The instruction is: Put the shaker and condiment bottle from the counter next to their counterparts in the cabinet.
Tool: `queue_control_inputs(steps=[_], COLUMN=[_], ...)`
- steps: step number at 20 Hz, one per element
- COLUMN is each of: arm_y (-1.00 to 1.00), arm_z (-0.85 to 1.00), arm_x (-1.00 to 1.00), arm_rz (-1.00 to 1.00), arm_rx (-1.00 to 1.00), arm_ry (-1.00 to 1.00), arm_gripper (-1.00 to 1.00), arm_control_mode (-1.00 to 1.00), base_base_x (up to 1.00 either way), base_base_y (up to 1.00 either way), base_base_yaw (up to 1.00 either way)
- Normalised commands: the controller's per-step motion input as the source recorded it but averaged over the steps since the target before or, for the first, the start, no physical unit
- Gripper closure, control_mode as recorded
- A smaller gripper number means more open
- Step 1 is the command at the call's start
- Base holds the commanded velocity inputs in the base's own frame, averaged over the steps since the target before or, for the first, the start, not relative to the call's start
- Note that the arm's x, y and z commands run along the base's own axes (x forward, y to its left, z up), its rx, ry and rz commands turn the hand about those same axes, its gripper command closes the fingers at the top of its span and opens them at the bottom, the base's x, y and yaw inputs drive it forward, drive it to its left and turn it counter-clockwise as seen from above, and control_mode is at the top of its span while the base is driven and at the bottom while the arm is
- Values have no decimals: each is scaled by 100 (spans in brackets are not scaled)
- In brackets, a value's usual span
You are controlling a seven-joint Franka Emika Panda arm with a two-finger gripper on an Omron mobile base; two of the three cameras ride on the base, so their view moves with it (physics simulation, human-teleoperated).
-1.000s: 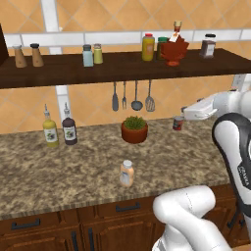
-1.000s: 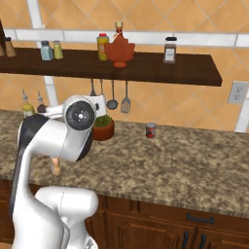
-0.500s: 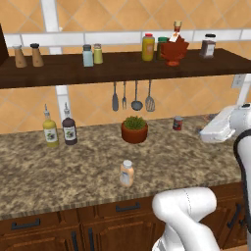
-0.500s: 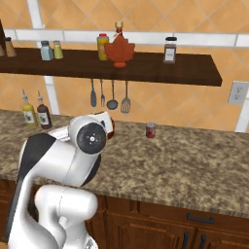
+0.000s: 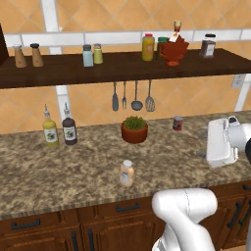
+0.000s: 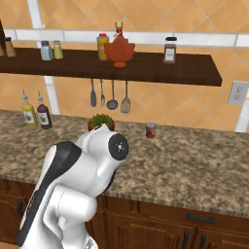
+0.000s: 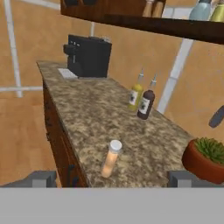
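Left base view: condiment bottle stands upright on the granite counter, near the front edge, in front and a bit left of the potted plant. Blue-grey shaker already sits on the cabinet shelf, just beside the yellow-green shaker on its right. Two brown shakers at far left of the shelf. Yellow bottle, green bottle behind, red maple-leaf bottle and dark jar toward the right end. Spouted yellow bottle and dark spouted bottle stand together at the back left of the counter. Utensils hang under the shelf. Small red can right of the plant. Arm's white hand is at the right edge over the counter, finger gap not readable here

Right base view: arm's bulk covers the near counter. Shelf items are visible above it, with the blue-grey shaker beside the yellow-green one at left and the maple-leaf bottle mid-shelf. Wall outlet at right

Hand view: gripper fingers spread wide, nothing between them. Peach bottle upright on the counter between and beyond the tips, apart from both. Black coffee machine at the far end of the counter, spouted bottles in the middle, plant at right
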Motion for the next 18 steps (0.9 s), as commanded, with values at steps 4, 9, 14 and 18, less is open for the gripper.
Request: queue_control_inputs(steps=[4, 9, 14, 18], arm_y=[100, 68, 6, 16], arm_z=[-100, -92, -33, -100], arm_x=[0, 0, -1, 4], arm_rz=[14, 6, 6, -14], arm_rx=[-12, -11, -5, 26], arm_ry=[-11, -1, 2, -5], arm_gripper=[-100, -100, -100, -100], arm_control_mode=[-100, -100, -100, -100], base_base_x=[0, 0, 0, 0], base_base_y=[0, 0, 0, 0], base_base_yaw=[0, 0, 0, 0])
